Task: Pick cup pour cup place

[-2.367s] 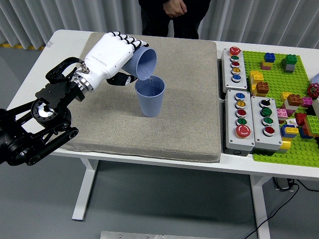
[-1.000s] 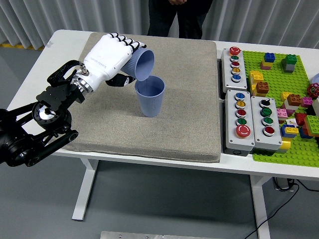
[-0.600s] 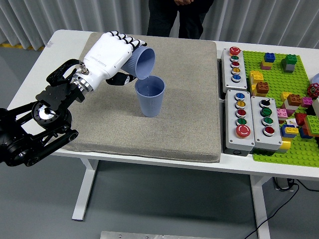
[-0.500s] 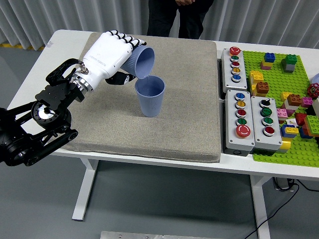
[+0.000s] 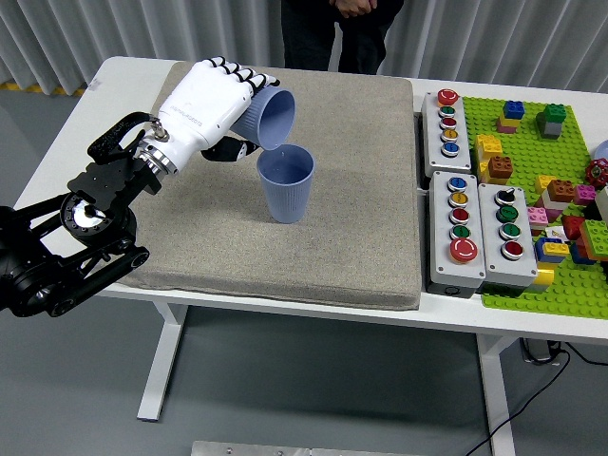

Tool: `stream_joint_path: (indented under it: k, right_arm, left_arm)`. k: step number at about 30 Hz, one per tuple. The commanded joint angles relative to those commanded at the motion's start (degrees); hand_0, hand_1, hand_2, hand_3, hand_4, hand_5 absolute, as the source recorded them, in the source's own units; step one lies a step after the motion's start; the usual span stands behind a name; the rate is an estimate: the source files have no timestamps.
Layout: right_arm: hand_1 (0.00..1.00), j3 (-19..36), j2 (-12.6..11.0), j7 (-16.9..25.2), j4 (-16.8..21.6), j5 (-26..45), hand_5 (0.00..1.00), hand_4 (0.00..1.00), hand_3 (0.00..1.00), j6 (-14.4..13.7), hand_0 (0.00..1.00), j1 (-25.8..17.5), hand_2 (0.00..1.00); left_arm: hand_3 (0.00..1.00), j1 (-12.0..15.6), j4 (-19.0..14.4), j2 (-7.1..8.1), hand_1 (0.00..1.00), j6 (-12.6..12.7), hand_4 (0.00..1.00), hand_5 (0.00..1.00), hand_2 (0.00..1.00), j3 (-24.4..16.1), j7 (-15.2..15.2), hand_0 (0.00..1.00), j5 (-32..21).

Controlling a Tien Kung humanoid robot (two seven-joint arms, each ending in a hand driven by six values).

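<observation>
A blue ribbed cup (image 5: 286, 184) stands upright on the grey mat (image 5: 332, 247), left of its middle. My left hand (image 5: 211, 106), white with black finger joints, is shut on a second blue cup (image 5: 267, 119). That cup is tipped on its side, its mouth facing right and down just above the standing cup's left rim. I cannot see anything flowing between them. My right hand is out of view.
Grey button boxes (image 5: 472, 228) with coloured buttons lie right of the mat. A green baseplate (image 5: 546, 180) with several toy bricks fills the far right. A person in dark clothes (image 5: 334, 28) stands at the far side, hands clasped.
The tipped cup and my left hand have drawn back slightly up and left from the standing cup's rim. The person at the far side shifted a little to the right.
</observation>
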Motion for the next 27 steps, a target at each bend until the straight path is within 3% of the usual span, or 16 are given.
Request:
stream_joint_path:
  k: [16,22,27]
  right_arm:
    - [0.648,-0.29,0.0,0.01,0.0,0.38,0.022,0.002,0.579,-0.08,0.683,0.06,0.57]
    - [0.648,-0.17,0.08,-0.04,0.0,0.09,0.022,0.002,0.579,-0.04,0.683,-0.1,0.57]
    - [0.649,-0.21,0.14,-0.11,0.0,0.0,0.022,0.002,0.579,-0.02,0.684,-0.2,0.57]
  left_arm:
    - [0.599,-0.13,0.13,-0.05,0.581,0.02,0.646,0.084,0.598,-0.03,0.13,0.613,0.0]
    - [0.599,0.68,1.0,-0.09,0.58,1.79,0.647,0.083,0.598,-0.75,-0.73,0.613,-0.3]
    - [0.599,1.61,2.69,-0.13,0.58,4.29,0.648,0.085,0.597,-1.38,-4.42,0.613,-10.89]
